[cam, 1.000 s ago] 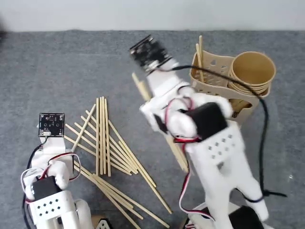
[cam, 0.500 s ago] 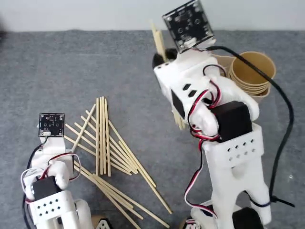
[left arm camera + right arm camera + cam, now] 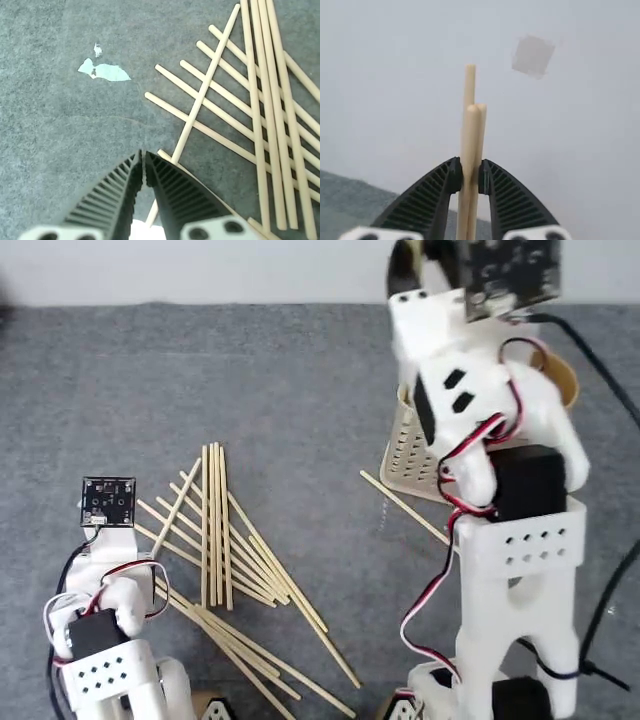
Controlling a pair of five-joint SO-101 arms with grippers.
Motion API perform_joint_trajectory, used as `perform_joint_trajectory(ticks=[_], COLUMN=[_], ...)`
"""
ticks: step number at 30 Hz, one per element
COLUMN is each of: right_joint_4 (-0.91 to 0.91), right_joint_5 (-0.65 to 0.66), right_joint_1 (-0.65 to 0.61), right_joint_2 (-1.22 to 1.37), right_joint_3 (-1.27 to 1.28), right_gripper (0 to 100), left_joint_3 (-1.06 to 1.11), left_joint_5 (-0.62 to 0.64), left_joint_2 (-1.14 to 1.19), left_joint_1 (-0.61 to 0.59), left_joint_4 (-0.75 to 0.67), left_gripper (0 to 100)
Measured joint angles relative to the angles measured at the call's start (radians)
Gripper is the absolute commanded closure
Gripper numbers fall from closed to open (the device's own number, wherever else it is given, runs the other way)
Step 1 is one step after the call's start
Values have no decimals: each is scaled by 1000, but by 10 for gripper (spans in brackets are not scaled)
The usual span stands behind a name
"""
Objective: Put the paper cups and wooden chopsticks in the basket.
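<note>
While it hangs raised over the basket (image 3: 408, 455), my right gripper (image 3: 470, 172) is clamped on wooden chopsticks (image 3: 471, 125), two or perhaps three. Paper cups (image 3: 562, 375) peek out by the basket behind that arm. A loose pile (image 3: 215, 530) of chopsticks lies on the grey mat (image 3: 150, 370), a stray one (image 3: 405, 505) just beside the basket, my left gripper (image 3: 144, 155) closed and empty at the pile's edge.

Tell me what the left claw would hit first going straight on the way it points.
Most likely the grey felt table cover just ahead of the shut left claw; the pale wooden chopsticks lie to one side, though depth is unclear and it might clip the nearest.
</note>
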Motion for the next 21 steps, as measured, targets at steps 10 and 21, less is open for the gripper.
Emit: perform_joint_trajectory(ticks=[10, 21], right_joint_4=[-183, -224], right_joint_5=[0, 0], right_joint_1=[144, 155], right_joint_2=[23, 23], right_joint_3=[167, 351], right_gripper=[991, 897], left_joint_3=[0, 0], left_joint_5=[0, 0], left_joint_2=[0, 0], left_joint_1=[0, 0], left_joint_4=[0, 0], left_gripper=[986, 986])
